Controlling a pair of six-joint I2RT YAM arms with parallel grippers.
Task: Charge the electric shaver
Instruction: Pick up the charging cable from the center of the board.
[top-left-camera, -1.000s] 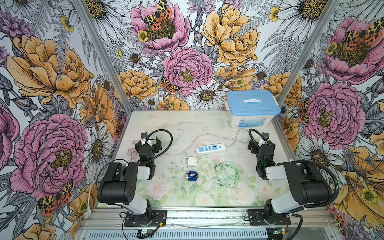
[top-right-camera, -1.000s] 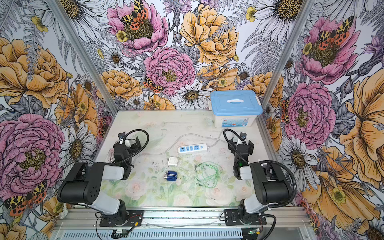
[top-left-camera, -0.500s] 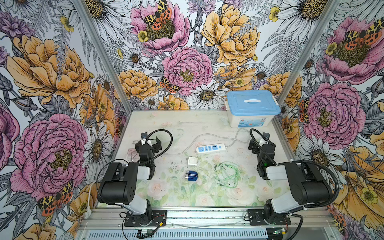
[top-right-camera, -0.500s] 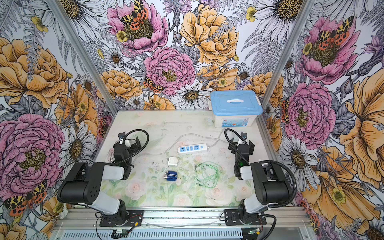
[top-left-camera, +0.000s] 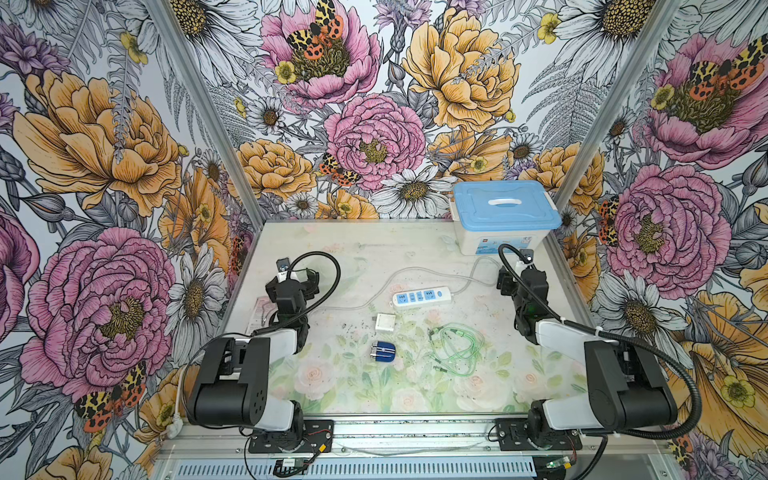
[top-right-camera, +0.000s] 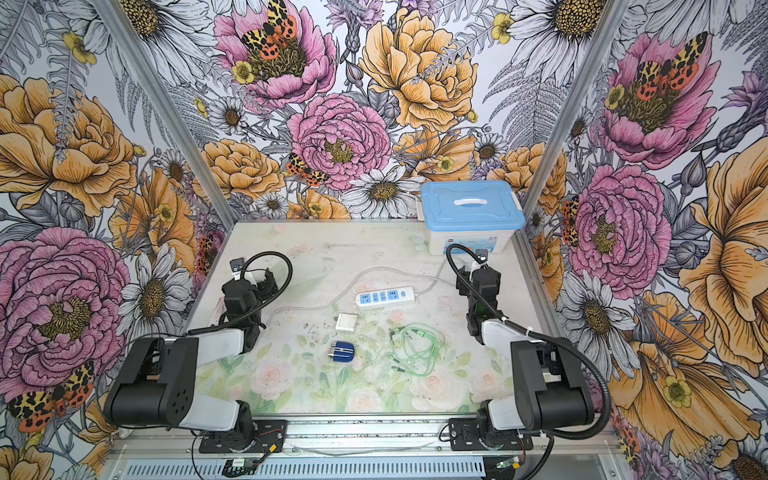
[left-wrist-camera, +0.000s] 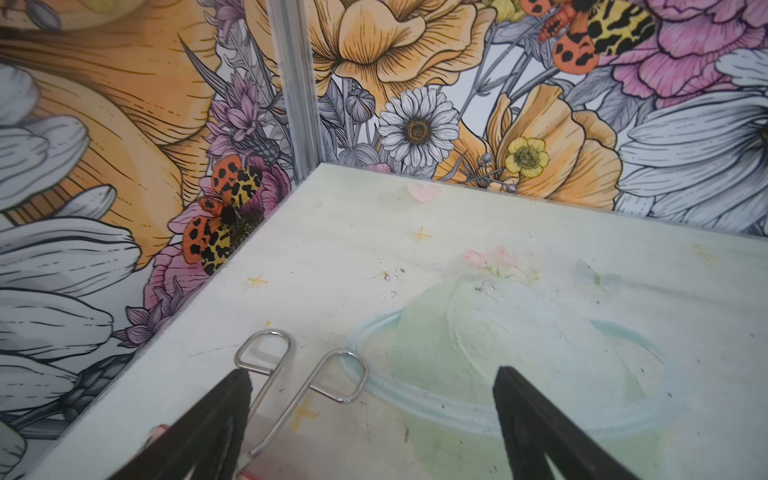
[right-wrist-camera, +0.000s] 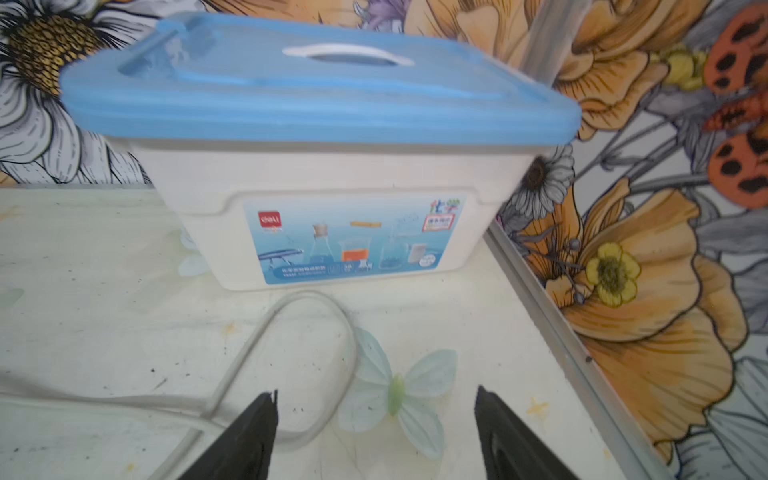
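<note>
1. While neither arm grasps anything, the left gripper (left-wrist-camera: 372, 372) stands with its two dark fingers spread wide, and mostly bare table (top-left-camera: 357, 245) shows between them.
2. Just beside one of those fingers lies a bent metal wire piece (left-wrist-camera: 266, 331) with two rounded loops, flat on the table. The finger does not touch it.
3. The right gripper (right-wrist-camera: 376, 390) is likewise spread and empty. A white cord (right-wrist-camera: 309, 294) loops over the table below and ahead of the gap.
4. That cord belongs to the power strip (top-left-camera: 422, 296), which lies flat near the middle of the table. The left gripper is well off to the strip's left, and the right gripper is near its right end.
5. A white cube charger (top-left-camera: 385, 322) sits just beside the strip on its near side, toward the arm bases, without touching it.
6. The electric shaver (top-left-camera: 383, 351) lies on that same near side of the strip, past the charger and apart from it. It is on its side, with the silver ribbed end pointing left, and it is well apart from both grippers.
7. A coiled green cable (top-left-camera: 457, 347) rests on the near side of the strip below its right end, close to the shaver but apart from it.
8. A white box with a closed blue lid (top-left-camera: 505, 208) stands beyond the strip, at the far right corner.
</note>
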